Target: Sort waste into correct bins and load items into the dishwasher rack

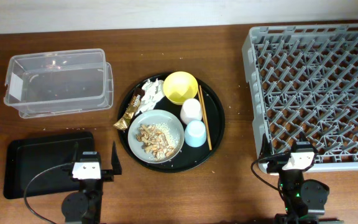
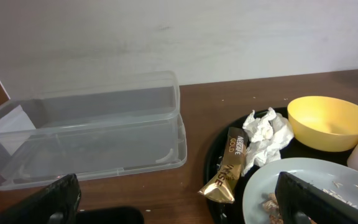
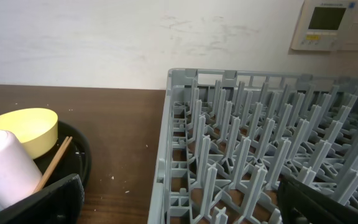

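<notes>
A round black tray (image 1: 220,124) holds the yellow bowl (image 1: 180,87), white cup (image 1: 191,111), pale blue cup (image 1: 196,133), chopsticks (image 1: 204,118), napkins (image 1: 151,94), gold wrapper (image 1: 129,112) and a grey-green plate (image 1: 166,119) of food scraps (image 1: 154,140). The clear tub (image 1: 58,84) is at the back left and the flat black tray (image 1: 42,165) at the front left. The grey rack (image 1: 316,87) is on the right. My left gripper (image 1: 96,158) is open and empty by the flat tray, facing the wrapper (image 2: 227,171). My right gripper (image 1: 291,149) is open and empty at the rack's front edge (image 3: 191,155).
The wall runs close behind the table's far edge. Crumbs lie scattered on the brown wood round the round tray. A wall thermostat (image 3: 328,23) shows above the rack in the right wrist view.
</notes>
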Robot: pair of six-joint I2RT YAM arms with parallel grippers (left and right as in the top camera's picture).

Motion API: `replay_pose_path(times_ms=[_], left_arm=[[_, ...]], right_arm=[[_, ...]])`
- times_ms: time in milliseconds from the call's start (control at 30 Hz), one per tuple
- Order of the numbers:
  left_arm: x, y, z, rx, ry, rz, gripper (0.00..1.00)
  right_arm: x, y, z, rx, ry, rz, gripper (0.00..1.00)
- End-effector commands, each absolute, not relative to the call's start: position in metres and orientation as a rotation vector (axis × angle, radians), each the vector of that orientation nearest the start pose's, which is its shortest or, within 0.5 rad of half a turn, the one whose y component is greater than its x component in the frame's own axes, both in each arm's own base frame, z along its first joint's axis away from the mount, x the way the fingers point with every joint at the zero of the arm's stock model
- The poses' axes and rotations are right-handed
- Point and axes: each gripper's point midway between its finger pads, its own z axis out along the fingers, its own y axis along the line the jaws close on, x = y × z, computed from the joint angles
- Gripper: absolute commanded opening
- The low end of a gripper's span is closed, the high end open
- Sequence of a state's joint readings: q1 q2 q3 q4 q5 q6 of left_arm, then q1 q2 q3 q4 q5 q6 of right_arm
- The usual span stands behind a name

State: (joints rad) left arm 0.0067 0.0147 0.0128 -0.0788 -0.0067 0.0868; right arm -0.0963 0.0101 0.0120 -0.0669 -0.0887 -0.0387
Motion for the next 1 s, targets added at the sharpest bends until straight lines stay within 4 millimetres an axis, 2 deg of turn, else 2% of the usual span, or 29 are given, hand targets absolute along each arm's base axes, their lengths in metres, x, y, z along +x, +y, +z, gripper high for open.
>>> replay_pose_path(times_ms=[0,800,833,900,967], left_arm=[[0.246,0.000,0.156,0.083,1.650,0.075,0.99],[0.246,0.003,0.156,0.073,1.650,0.092,0.99],[0.246,0.002,0.156,0.071,1.650,0.085,0.99],[0.245,-0.015,0.160,0.114,1.634,-0.028,0.99],[0.246,-0.017,0.165,0.123,1.612,-0.037,1.00]], right_arm=[[0.246,-0.005,0.158,-0.035,1.639,-0.020,0.98],[0.246,-0.005,0.158,-0.035,1.639,-0.020,0.98],[0.246,-0.005,0.158,-0.035,1.639,-0.019,0.98],[0.246,-0.005,0.158,-0.035,1.639,-0.020,0.98],[0.246,-0.005,0.158,-0.035,1.639,-0.020,0.98]])
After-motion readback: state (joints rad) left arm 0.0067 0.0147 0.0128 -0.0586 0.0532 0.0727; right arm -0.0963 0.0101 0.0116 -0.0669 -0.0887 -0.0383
